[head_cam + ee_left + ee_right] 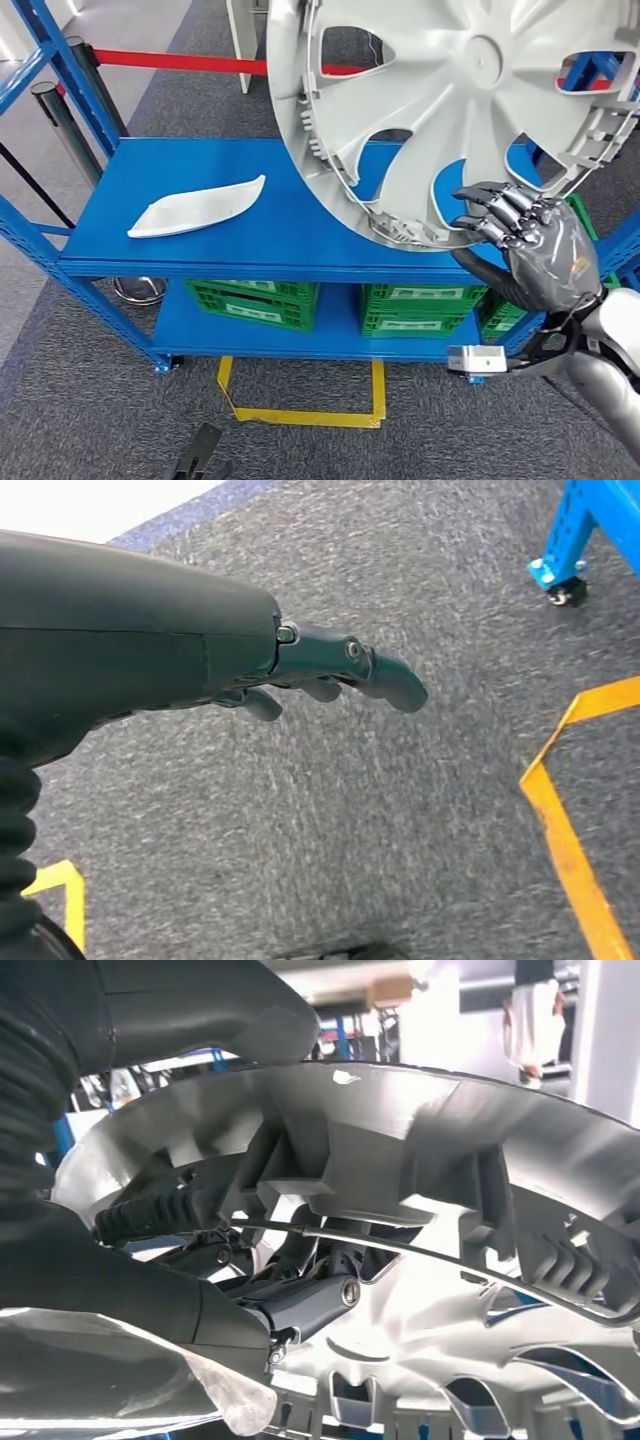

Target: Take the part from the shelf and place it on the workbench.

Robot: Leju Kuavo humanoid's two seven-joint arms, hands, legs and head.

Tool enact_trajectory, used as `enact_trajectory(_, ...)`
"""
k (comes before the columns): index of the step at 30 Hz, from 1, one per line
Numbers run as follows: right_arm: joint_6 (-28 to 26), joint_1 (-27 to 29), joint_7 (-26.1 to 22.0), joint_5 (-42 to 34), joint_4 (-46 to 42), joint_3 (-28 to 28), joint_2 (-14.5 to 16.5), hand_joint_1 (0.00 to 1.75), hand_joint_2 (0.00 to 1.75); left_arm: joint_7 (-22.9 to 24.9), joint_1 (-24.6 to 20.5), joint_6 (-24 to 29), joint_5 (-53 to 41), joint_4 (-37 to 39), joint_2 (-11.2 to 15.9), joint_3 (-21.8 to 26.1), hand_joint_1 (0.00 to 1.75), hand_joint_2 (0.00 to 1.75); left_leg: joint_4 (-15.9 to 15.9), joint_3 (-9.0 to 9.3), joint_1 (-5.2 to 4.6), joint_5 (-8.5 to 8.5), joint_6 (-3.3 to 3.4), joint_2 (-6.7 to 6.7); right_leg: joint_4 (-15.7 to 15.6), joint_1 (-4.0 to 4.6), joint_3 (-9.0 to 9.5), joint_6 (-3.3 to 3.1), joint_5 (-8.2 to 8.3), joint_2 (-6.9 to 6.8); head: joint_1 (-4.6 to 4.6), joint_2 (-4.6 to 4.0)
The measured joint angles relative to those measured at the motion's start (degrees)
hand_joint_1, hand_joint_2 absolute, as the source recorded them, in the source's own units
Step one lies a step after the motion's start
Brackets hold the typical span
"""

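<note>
Head view: the right hand (540, 250) has its fingers (490, 210) curled over the lower rim of a grey plastic wheel cover (453, 110), held tilted above the blue shelf (226, 240). Broad, light and stiff, it probably handles best gripped at the rim. The left hand (332, 670) hangs loosely spread, holding nothing, above grey carpet (340, 820).

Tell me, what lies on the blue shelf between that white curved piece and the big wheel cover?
Nothing: in the head view only bare blue shelf separates the white curved piece from the wheel cover.

Trim piece (198, 206) on shelf (302, 235)
</note>
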Motion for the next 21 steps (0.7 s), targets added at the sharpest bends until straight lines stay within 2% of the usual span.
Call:
enact_trajectory(2, -1.52, 1.47, -0.43, -0.12, -0.89, -0.10, 0.37, 1.75, 1.75, 0.28, -0.09, -0.48, -0.15, 0.00, -0.21, 0.01, 0.00, 1.75, 0.04, 0.02, 0.02, 0.13, 0.10, 0.08, 7.37, -0.34, -3.22, 0.62, -3.66, 0.00, 0.07, 0.00)
enact_trajectory(3, -2.37, 2.36, -0.76, -0.07, -1.25, -0.14, 0.71, 1.75, 1.75, 0.47, -0.08, -0.83, -0.29, 0.00, -0.30, 0.01, 0.00, 1.75, 0.09, -0.02, 0.04, 0.19, 0.10, 0.11, 10.40, -0.57, -4.58, 0.89, -4.81, -0.02, 0.05, 0.00)
enact_trajectory(4, -3.26, 3.27, -1.15, 0.15, -1.58, -0.17, 1.12, 1.75, 1.75, 0.62, -0.06, -1.19, -0.47, 0.00, -0.37, 0.01, 0.00, 1.75, 0.14, -0.06, 0.07, 0.21, 0.07, 0.13, 11.63, -0.82, -5.07, 1.14, -4.93, -0.04, 0.05, 0.00)
enact_trajectory(5, -4.29, 4.13, -1.51, 0.59, -1.92, -0.22, 1.59, 1.75, 1.75, 0.70, -0.06, -1.55, -0.69, 0.00, -0.40, 0.01, 0.00, 1.75, 0.24, -0.12, 0.13, 0.21, 0.02, 0.13, 10.56, -1.08, -4.40, 1.37, -3.93, -0.07, 0.04, 0.00)
enact_trajectory(7, -6.85, 5.68, -2.02, 1.79, -2.69, -0.40, 2.78, 1.75, 1.75, 0.82, -0.17, -2.04, -1.11, 0.00, -0.50, 0.01, 0.00, 1.75, 0.58, -0.26, 0.30, 0.11, -0.30, 0.09, 3.15, -1.61, -0.31, 1.84, -0.53, -0.16, 0.05, 0.00)
enact_trajectory(8, -8.31, 6.38, -2.15, 2.36, -3.10, -0.51, 3.53, 1.75, 1.75, 0.89, -0.27, -2.16, -1.26, 0.00, -0.52, 0.01, 0.00, 1.75, 0.88, -0.44, 0.29, 0.05, -0.61, 0.02, -0.44, -1.68, 1.70, 1.85, 0.69, -0.10, 0.08, 0.00)
enact_trajectory(9, -9.72, 7.11, -2.21, 2.80, -3.53, -0.64, 4.32, 1.75, 1.75, 0.95, -0.36, -2.24, -1.33, 0.00, -0.54, 0.01, 0.00, 1.75, 1.13, -0.65, 0.25, 0.08, -1.00, -0.06, -2.72, -1.66, 2.98, 1.65, 1.30, -0.02, 0.07, 0.00)
enact_trajectory(10, -10.96, 7.88, -2.23, 3.09, -3.95, -0.75, 5.10, 1.75, 1.75, 0.98, -0.42, -2.34, -1.37, 0.00, -0.53, 0.01, 0.00, 1.75, 1.27, -0.85, 0.18, 0.18, -1.38, -0.13, -3.50, -1.53, 3.42, 1.30, 1.30, 0.10, 0.05, 0.00)
enact_trajectory(13, -13.10, 10.05, -2.24, 3.52, -5.03, -0.96, 7.15, 1.75, 1.75, 0.98, -0.48, -2.76, -1.42, 0.00, -0.53, 0.01, 0.00, 1.75, 1.52, -1.18, 0.35, 0.14, -2.28, -0.16, -3.48, -1.27, 3.14, -0.19, 1.97, 0.21, -0.02, 0.00)
enact_trajectory(14, -13.28, 10.53, -2.25, 3.61, -5.27, -0.97, 7.67, 1.75, 1.75, 0.98, -0.52, -2.83, -1.42, 0.00, -0.53, 0.01, 0.00, 1.75, 2.39, -1.49, 0.43, -0.92, -2.52, -0.12, -3.59, -1.28, 2.92, -0.69, 2.28, 0.16, -0.05, 0.00)
enact_trajectory(15, -13.35, 10.92, -2.25, 3.66, -5.46, -1.00, 8.10, 1.75, 1.75, 1.00, -0.58, -2.85, -1.45, 0.00, -0.53, 0.01, 0.00, 1.75, 4.36, -2.19, 0.49, -2.78, -2.72, -0.09, -3.69, -1.29, 2.57, -1.18, 2.63, 0.08, -0.12, 0.00)
enact_trajectory(17, -13.55, 11.77, -2.41, 3.45, -5.70, -1.08, 8.79, 1.75, 1.75, 0.84, -0.69, -2.77, -1.61, 0.00, -0.53, 0.01, 0.00, 1.75, 11.30, -4.39, 0.52, -7.75, -2.93, -0.04, -3.70, -1.11, 1.56, -1.75, 3.37, -0.03, -0.22, 0.00)
enact_trajectory(18, -13.66, 12.32, -2.65, 3.06, -5.75, -1.15, 9.05, 1.75, 1.75, 0.40, -0.71, -2.64, -1.68, 0.00, -0.53, 0.01, 0.00, 1.75, 14.79, -5.30, 0.51, -9.71, -2.91, -0.04, -3.68, -0.95, 0.96, -1.87, 3.81, -0.06, -0.24, 0.00)
enact_trajectory(19, -13.75, 12.96, -3.05, 2.45, -5.83, -1.19, 9.25, 1.75, 1.75, -0.40, -0.73, -2.50, -1.67, 0.00, -0.52, 0.03, 0.00, 1.75, 16.81, -5.44, 0.48, -10.71, -2.79, -0.04, -3.68, -0.79, 0.34, -1.92, 4.29, -0.07, -0.23, 0.00)
enact_trajectory(20, -13.79, 13.70, -3.57, 1.70, -5.99, -1.25, 9.39, 1.75, 1.75, -1.54, -0.77, -2.33, -1.51, 0.00, -0.51, 0.13, 0.00, 1.75, 16.63, -4.47, 0.41, -10.71, -2.55, -0.04, -3.67, -0.64, -0.32, -1.94, 4.83, -0.08, -0.23, 0.00)
enact_trajectory(21, -13.79, 14.43, -4.07, 1.02, -6.23, -1.32, 9.44, 1.75, 1.75, -2.66, -0.87, -2.20, -1.28, 0.00, -0.50, 0.31, 0.00, 1.75, 13.89, -2.28, 0.28, -9.72, -2.24, -0.04, -3.67, -0.54, -0.94, -1.92, 5.38, -0.07, -0.22, 0.00)
